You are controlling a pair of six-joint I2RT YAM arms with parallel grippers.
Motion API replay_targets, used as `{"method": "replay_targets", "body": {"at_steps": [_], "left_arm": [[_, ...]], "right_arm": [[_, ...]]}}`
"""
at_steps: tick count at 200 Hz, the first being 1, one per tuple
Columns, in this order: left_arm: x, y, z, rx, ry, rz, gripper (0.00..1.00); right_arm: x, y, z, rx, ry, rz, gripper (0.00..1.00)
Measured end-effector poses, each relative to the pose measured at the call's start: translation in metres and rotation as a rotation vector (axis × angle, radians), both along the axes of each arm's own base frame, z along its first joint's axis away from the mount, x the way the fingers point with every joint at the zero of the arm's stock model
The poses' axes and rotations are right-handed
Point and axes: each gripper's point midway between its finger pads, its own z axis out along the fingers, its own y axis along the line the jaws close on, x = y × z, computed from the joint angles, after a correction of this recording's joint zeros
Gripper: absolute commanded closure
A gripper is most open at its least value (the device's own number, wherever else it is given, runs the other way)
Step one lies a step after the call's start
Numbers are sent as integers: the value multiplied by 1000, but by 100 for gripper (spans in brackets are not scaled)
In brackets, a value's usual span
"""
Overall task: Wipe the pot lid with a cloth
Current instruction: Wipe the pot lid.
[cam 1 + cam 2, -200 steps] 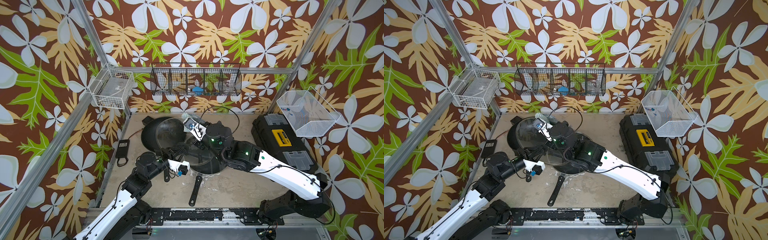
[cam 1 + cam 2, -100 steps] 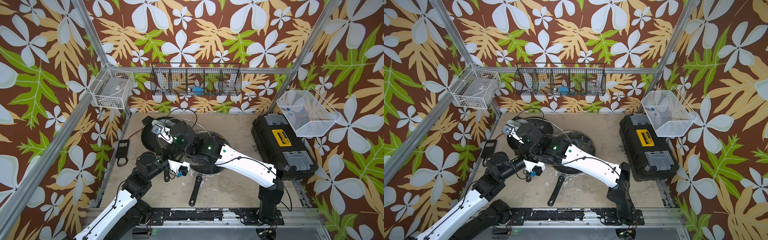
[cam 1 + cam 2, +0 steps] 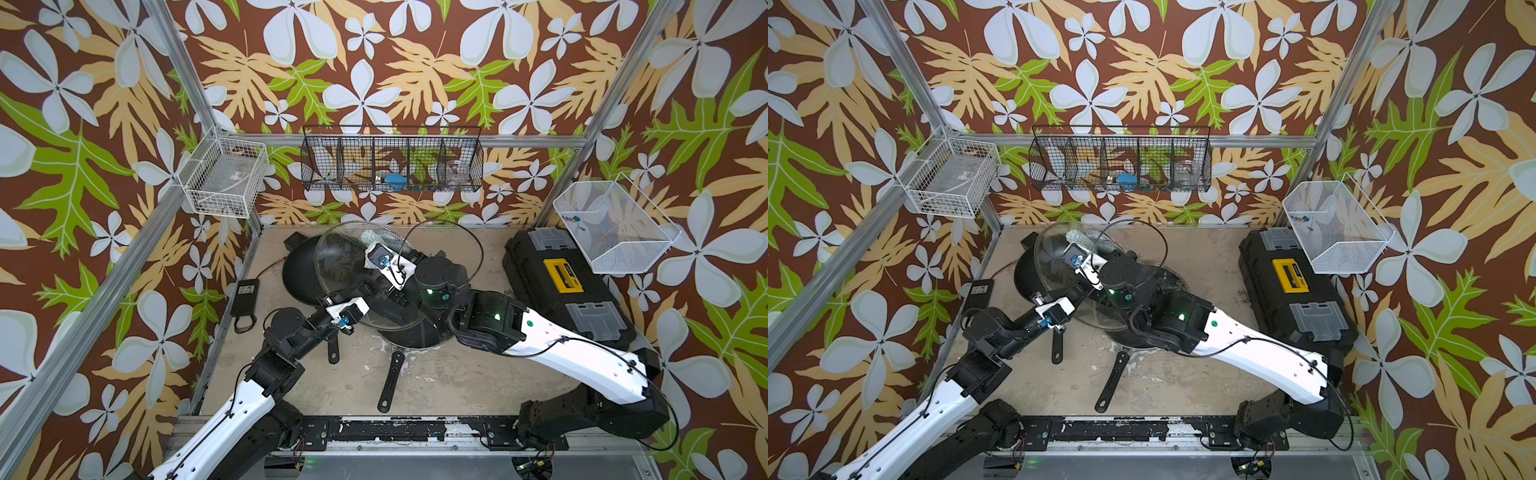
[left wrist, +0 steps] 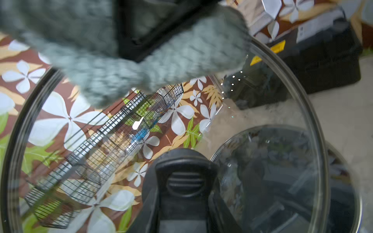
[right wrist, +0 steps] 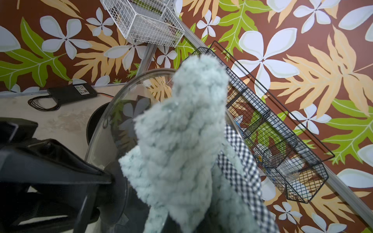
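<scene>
Hanging baskets: three on the walls, all above the surface (image 3: pixel 457 374).
Black wire basket (image 3: pixel 390 160): upper centre in both top views; five compartments; a blue thing (image 3: pixel 395 179) in the middle one, a clear cup (image 3: pixel 457 170) in the right-end one; rest too small to tell.
White grid basket (image 3: pixel 226 178): upper left; a pale flat box lies inside.
White mesh basket (image 3: pixel 615 226): right side, tilted; a few small blue and red bits (image 3: pixel 571 218) inside.
Toolbox (image 3: pixel 565 286): one, black with yellow latch, shut, right of centre; contents hidden.
Pans: two, black. Rear pan (image 3: pixel 297 270) sits left of centre, partly behind the raised glass. Front pan (image 3: pixel 409 338) is at centre and carries the smaller lid (image 3: pixel 1168 277).
Lids: two, round clear glass.
Pot lid (image 3: pixel 340 257): centre of the frame, lifted off the surface and tilted, in front of the rear pan.
Cloth (image 3: pixel 368 237): one, fluffy pale teal, touching the pot lid near its upper rim.
Left claw (image 4: pixel 184 187): clenched on the pot lid's black handle (image 4: pixel 185 177).
Right claw (image 3: pixel 370 246): clenched on the cloth, fingers buried in the fluff.
Arms: two, entering from lower left and lower right.
Power adapter (image 3: pixel 245 296): one, left edge of the surface.
</scene>
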Motion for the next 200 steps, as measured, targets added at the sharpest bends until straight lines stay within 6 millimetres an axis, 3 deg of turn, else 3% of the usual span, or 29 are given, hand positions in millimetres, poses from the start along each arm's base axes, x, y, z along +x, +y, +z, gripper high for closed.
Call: {"method": "replay_targets", "body": {"at_steps": [29, 65, 104, 147, 200], "left_arm": [[8, 2, 9, -227, 192, -6, 100], [21, 14, 22, -456, 357, 52, 100], [28, 21, 39, -555, 410, 91, 100], [48, 28, 42, -498, 446, 221, 100], [90, 36, -1, -266, 558, 453, 100]], "right_arm": [[-10, -10, -20, 31, 38, 1, 100], [-21, -2, -54, 30, 102, 36, 100], [-27, -7, -47, 90, 105, 53, 100], [-38, -29, -44, 159, 82, 78, 100], [-49, -32, -59, 166, 101, 133, 100]]}}
